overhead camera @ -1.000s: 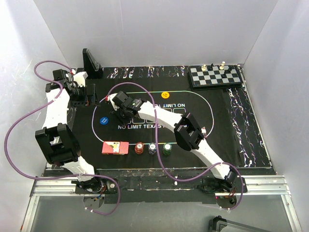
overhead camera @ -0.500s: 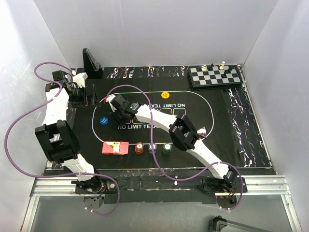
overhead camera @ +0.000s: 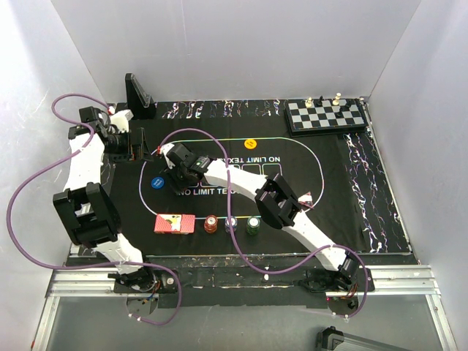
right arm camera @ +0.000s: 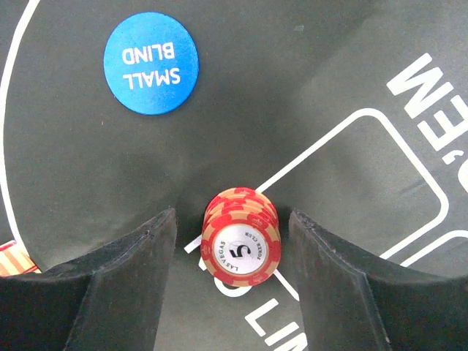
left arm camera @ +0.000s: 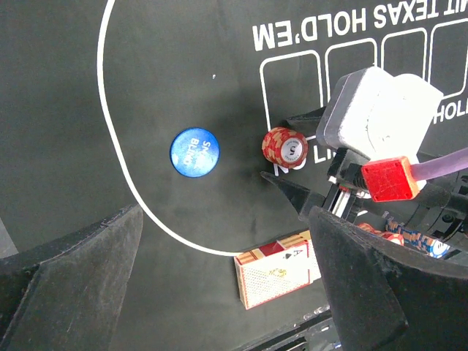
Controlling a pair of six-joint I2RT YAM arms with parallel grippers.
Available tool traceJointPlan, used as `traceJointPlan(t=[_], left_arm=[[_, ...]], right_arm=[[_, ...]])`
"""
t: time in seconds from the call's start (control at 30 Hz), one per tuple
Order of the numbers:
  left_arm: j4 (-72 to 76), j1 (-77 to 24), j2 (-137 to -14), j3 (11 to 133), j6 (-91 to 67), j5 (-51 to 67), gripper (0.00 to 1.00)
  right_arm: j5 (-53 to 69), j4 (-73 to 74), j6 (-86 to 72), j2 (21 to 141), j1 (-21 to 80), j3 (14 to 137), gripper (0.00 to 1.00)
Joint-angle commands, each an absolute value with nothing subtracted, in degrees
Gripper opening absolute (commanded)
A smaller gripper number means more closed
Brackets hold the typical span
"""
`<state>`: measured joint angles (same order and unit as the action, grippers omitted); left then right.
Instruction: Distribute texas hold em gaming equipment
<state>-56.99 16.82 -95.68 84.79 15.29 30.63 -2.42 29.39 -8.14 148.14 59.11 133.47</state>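
Note:
A short stack of red poker chips [right arm camera: 241,235] stands on the mat's white lettering, between the fingers of my right gripper [right arm camera: 232,219]. That gripper is open, with a gap on each side of the stack. The blue small-blind disc [right arm camera: 151,62] lies just left of it [overhead camera: 157,183]. My left gripper [left arm camera: 225,219] hangs wide open and empty above the mat's left end, looking down on the red stack [left arm camera: 284,147] and the card deck [left arm camera: 278,270]. The yellow disc [overhead camera: 250,143] lies at the far side of the oval. Red [overhead camera: 211,224], blue [overhead camera: 231,224] and green [overhead camera: 252,225] chip stacks stand beside the deck [overhead camera: 175,224].
A chessboard [overhead camera: 325,115] with a few pieces sits at the back right. A black stand [overhead camera: 137,95] rises at the back left, behind the left arm. The right arm stretches across the black felt mat [overhead camera: 329,197]. White walls close in the sides.
The right gripper shifted slightly left and its jaws have spread apart, letting go of the red chip stack. The left arm stayed put.

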Motion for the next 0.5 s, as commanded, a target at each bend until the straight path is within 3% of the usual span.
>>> traceJointPlan(t=[0.0,0.23,0.47], left_arm=[[-58.3,17.3,-90.9,84.5,15.1,30.9,0.98],[-59.5,17.8,-88.3,84.2,16.6,29.8,0.98],[-60.5,17.8,-86.0,82.1,18.3,29.6,0.98]], right_arm=[[-3.4,31.0,-7.1,142.7,58.9,132.7,0.72],[-4.0,35.5,-5.9,128.3,58.6,127.4,0.84],[-0.4,35.0,-8.6,111.7,59.9,106.2,0.88]])
